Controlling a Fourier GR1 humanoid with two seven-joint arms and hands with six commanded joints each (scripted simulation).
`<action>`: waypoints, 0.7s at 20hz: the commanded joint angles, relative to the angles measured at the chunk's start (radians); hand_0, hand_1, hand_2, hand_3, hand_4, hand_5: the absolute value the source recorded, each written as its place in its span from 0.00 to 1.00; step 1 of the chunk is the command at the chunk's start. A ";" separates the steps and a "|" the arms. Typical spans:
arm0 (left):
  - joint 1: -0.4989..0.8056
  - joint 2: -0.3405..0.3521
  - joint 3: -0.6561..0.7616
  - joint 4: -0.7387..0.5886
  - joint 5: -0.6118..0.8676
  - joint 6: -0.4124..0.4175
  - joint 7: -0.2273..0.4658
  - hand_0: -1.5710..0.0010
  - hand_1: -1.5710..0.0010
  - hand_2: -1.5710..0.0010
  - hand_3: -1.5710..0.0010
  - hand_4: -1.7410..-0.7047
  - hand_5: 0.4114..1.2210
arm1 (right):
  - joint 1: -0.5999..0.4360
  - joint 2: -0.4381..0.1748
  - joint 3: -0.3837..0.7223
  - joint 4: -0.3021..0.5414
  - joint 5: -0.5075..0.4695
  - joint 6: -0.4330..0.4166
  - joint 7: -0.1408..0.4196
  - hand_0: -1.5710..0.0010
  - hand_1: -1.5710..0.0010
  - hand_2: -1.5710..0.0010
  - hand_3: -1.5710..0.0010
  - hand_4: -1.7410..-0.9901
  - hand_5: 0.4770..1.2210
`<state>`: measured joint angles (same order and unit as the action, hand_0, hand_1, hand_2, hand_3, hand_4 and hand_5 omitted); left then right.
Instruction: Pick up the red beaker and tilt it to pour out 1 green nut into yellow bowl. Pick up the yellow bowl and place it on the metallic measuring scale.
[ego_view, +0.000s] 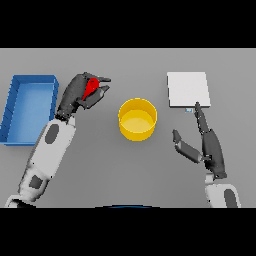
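Beaker gripped, pour not yet done.
Left robot hand (80, 93) curled round red beaker (91, 88), left of yellow bowl (137, 119); bowl prob. empty, off scale (188, 90) to its right. Right robot hand (205, 142) wide, idle.

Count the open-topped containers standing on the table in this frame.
2. The yellow bowl stands mid-table; the blue bin sits at the table's left edge. A red beaker is also there, gripped in the left hand, mostly hidden by its fingers.
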<state>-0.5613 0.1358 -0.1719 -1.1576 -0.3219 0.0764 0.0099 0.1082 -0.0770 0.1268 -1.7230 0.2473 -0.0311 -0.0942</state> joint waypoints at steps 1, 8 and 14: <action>-0.006 0.010 -0.022 -0.002 -0.020 -0.008 0.016 0.01 0.01 0.01 0.01 0.01 0.87 | -0.002 -0.001 -0.009 0.005 -0.012 0.002 0.001 1.00 1.00 1.00 1.00 0.66 0.29; -0.083 0.083 -0.160 0.025 -0.155 -0.033 0.069 0.00 0.00 0.00 0.00 0.00 0.87 | 0.010 -0.001 0.002 -0.012 -0.004 0.006 0.006 1.00 1.00 1.00 1.00 0.65 0.32; -0.236 0.154 -0.382 0.112 -0.391 -0.095 0.067 0.00 0.00 0.00 0.00 0.00 0.95 | 0.001 0.013 0.004 0.000 -0.013 0.009 0.002 1.00 1.00 1.00 1.00 0.63 0.33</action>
<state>-0.7975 0.2900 -0.5541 -1.0455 -0.7112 -0.0188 0.0762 0.1090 -0.0638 0.1307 -1.7233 0.2339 -0.0223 -0.0916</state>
